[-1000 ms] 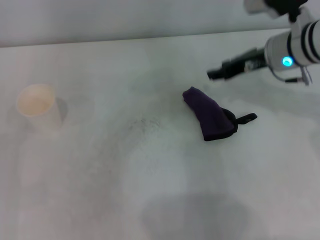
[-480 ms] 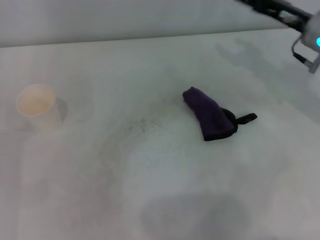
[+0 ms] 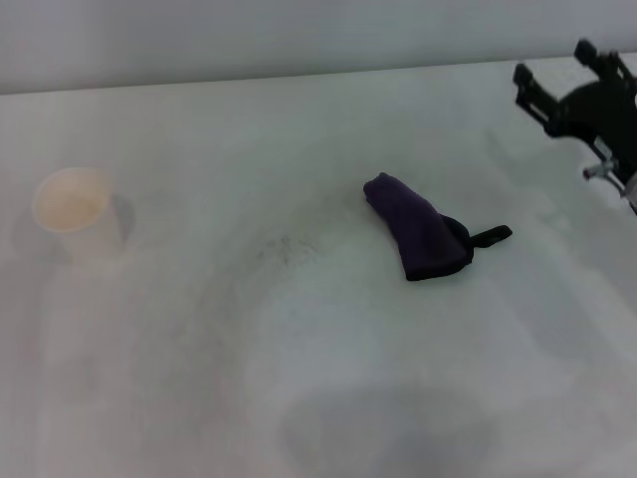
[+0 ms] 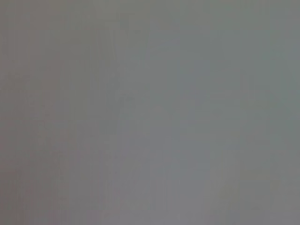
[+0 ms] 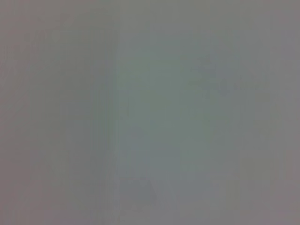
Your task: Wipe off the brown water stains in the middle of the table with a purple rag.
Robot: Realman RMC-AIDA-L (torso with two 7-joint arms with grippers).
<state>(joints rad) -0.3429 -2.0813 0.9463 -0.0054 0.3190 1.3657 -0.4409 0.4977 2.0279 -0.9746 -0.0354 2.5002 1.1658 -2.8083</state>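
White tabletop (image 3: 299, 398) holds the rag (image 3: 416, 239) right of centre, beside faint specks (image 3: 289, 246) where stains were, as the right tool (image 3: 562, 75), having swung back to the far right edge, hangs open and empty, wiping apparently done.

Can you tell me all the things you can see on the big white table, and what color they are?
table: one, white, filling the head view.
purple rag: one, dark purple with a black loop tab, crumpled right of the middle.
brown water stains: only faint dark specks, left of the rag near the middle.
paper cup: one, white, upright at the far left.
right gripper: one, black, above the far right corner, fingers spread, holding nothing.
left gripper: not in view.
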